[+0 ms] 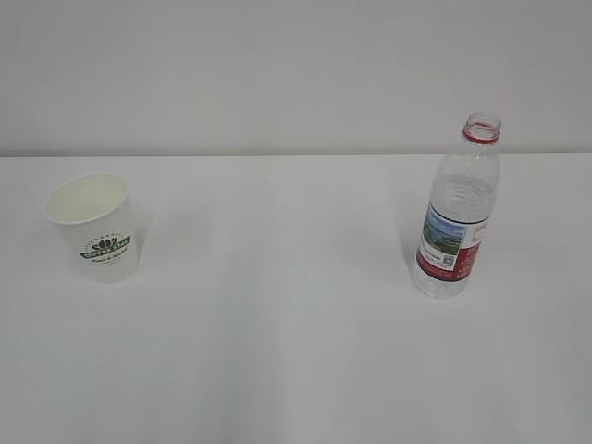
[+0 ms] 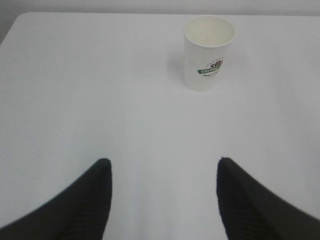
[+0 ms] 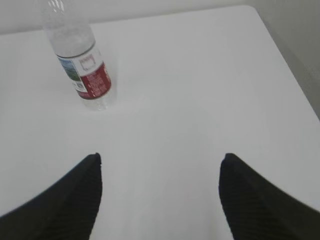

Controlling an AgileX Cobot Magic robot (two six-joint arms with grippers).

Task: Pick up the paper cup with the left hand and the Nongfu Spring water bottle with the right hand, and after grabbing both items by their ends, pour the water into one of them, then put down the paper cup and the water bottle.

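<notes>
The left pincer (image 2: 162, 167) hangs with its jaws wide apart and empty over the table (image 2: 75, 90). The cup (image 2: 208, 52) stands upright, mouth up, well ahead of it and off to the right of its centre line, so a reach there calls for going forward with a rightward shift.

The right pincer (image 3: 160, 162) is likewise spread and holds nothing. The bottle (image 3: 80, 60) stands upright and uncapped, well ahead and to the left of its centre line. Each arm is nearer its own thing; cup and bottle stand well apart.
</notes>
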